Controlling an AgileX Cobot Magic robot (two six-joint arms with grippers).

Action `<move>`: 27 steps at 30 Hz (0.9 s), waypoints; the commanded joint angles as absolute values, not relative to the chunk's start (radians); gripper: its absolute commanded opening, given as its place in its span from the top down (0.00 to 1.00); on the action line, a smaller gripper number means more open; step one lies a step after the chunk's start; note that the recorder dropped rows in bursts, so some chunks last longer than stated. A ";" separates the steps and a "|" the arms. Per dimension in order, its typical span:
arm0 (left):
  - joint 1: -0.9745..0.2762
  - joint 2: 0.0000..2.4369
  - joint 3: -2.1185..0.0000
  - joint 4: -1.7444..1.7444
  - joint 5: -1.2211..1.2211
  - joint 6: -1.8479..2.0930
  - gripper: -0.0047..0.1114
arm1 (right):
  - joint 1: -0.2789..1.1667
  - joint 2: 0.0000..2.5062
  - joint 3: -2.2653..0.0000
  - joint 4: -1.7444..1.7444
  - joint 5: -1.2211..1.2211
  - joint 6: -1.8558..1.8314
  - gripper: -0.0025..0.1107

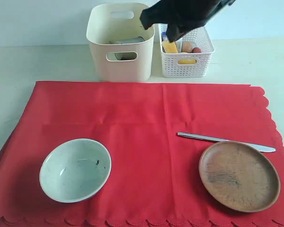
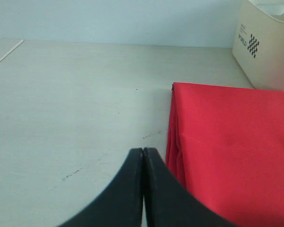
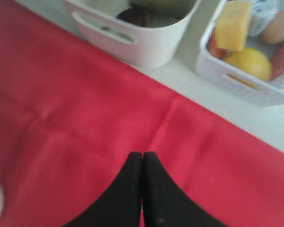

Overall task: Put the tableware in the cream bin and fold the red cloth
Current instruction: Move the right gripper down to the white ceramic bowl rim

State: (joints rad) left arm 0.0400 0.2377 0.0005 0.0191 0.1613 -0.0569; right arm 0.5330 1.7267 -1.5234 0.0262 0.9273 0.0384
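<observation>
Clearing step: my left gripper [image 2: 143, 151] and right gripper [image 3: 142, 154] are closed, empty; bowl [image 1: 75, 169], knife [image 1: 226, 140] and plate [image 1: 239, 176] lie on the red cloth [image 1: 146, 118], so I'd open and grasp one next.

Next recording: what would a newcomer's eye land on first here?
The bright red cloth spread over the table dominates, carrying a pale bowl near-left, a round wooden plate near-right and a metal knife just behind the plate. Beyond its far edge stand the cream bin and, right of it, a white lattice basket of food, with the dark right arm hanging over both.
</observation>
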 commanded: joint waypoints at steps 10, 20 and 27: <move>0.039 0.246 0.000 0.014 0.155 -0.057 0.95 | 0.619 1.752 -1.308 0.409 0.720 -0.325 0.98; 0.039 0.246 0.000 0.014 0.155 -0.057 0.95 | 0.846 1.905 -1.308 0.360 0.566 -0.328 0.88; 0.039 0.246 0.000 0.014 0.155 -0.057 0.95 | 0.884 1.943 -1.308 0.336 0.509 -0.312 0.57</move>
State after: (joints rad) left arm 0.0400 0.2377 0.0005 0.0191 0.1613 -0.0569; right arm 0.8813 1.9349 -1.3108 0.3479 0.5295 -0.3185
